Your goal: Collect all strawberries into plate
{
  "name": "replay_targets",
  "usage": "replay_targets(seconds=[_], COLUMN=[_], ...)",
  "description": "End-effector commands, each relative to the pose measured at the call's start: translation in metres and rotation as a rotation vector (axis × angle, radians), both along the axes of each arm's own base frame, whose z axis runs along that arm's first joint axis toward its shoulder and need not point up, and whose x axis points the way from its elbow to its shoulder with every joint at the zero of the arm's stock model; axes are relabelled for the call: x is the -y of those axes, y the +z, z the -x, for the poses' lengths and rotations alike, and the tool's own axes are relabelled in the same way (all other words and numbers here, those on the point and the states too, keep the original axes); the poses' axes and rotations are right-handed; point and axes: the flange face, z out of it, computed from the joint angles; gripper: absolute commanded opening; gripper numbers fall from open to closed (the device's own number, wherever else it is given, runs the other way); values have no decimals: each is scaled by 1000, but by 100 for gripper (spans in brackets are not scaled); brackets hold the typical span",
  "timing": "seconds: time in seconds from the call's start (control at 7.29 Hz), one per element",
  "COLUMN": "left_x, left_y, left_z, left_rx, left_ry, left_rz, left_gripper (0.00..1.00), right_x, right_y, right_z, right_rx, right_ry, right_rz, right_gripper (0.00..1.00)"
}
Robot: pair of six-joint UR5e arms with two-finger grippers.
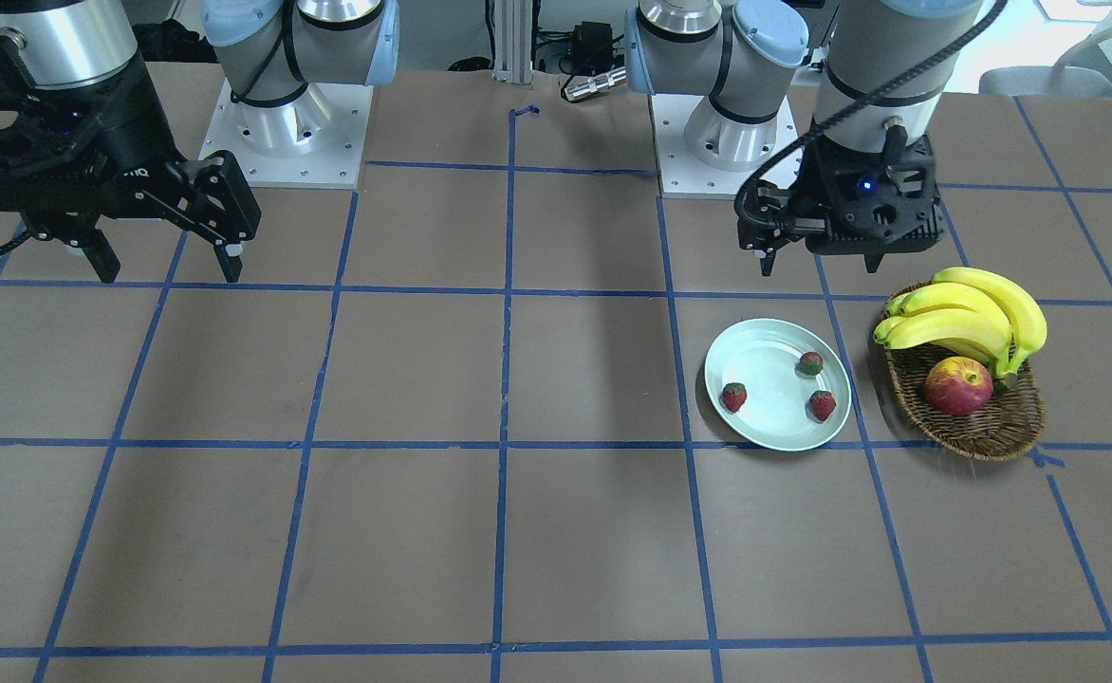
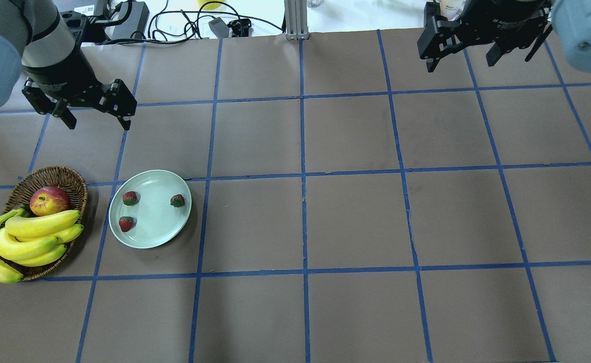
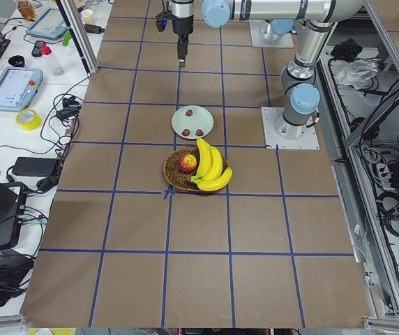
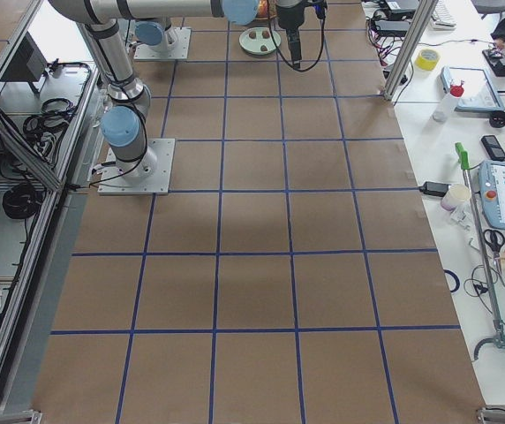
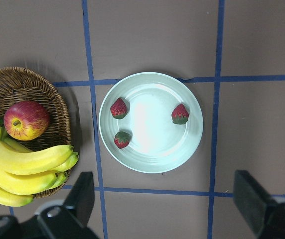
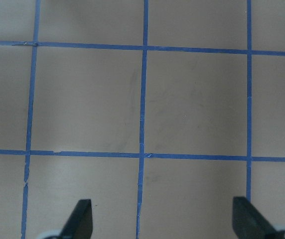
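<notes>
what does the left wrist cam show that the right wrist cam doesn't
Only the left wrist view: the plate with three strawberries on it, and beside it the wicker basket holding an apple and bananas, with the left gripper open above them. Only the right wrist view: the right gripper, open, with nothing but table below it. Both: brown surface crossed by blue tape lines, and two dark fingertips spread at the bottom edge.

In the left wrist view you lose part of the bananas [image 5: 23, 167] at the left edge, and the fingers [image 5: 82, 199] of the left pincer [image 5: 163, 181] run off the bottom. From the right-end camera, the strawberries [image 4: 253, 36] on the plate [image 4: 257, 52] are too small to count.
</notes>
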Motion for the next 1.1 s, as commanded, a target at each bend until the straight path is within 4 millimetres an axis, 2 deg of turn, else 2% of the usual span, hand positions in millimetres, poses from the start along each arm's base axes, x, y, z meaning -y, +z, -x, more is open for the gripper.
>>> replay_targets(seconds=[0.0, 0.14, 0.27, 0.41, 0.69, 0.96], left_x=[-14, -21, -19, -18, -20, -20], left_y=[10, 17, 22, 22, 23, 15], left_z=[24, 12, -9, -19, -15, -13], left_rx=[-109, -101, -96, -98, -122, -124], left_ry=[-11, 7, 46, 65, 64, 62], left_rz=[-13, -56, -60, -61, -58, -70], left_gripper=[100, 100, 100, 100, 100, 100], right_x=[0, 0, 1, 0, 0, 1], right_y=[0, 0, 0, 0, 0, 1], right_z=[0, 0, 1, 1, 1, 1], right_rx=[0, 0, 0, 0, 0, 0], right_ry=[-1, -1, -2, -2, -1, -2], right_rz=[1, 1, 4, 3, 3, 12], right_gripper=[100, 100, 100, 100, 100, 100])
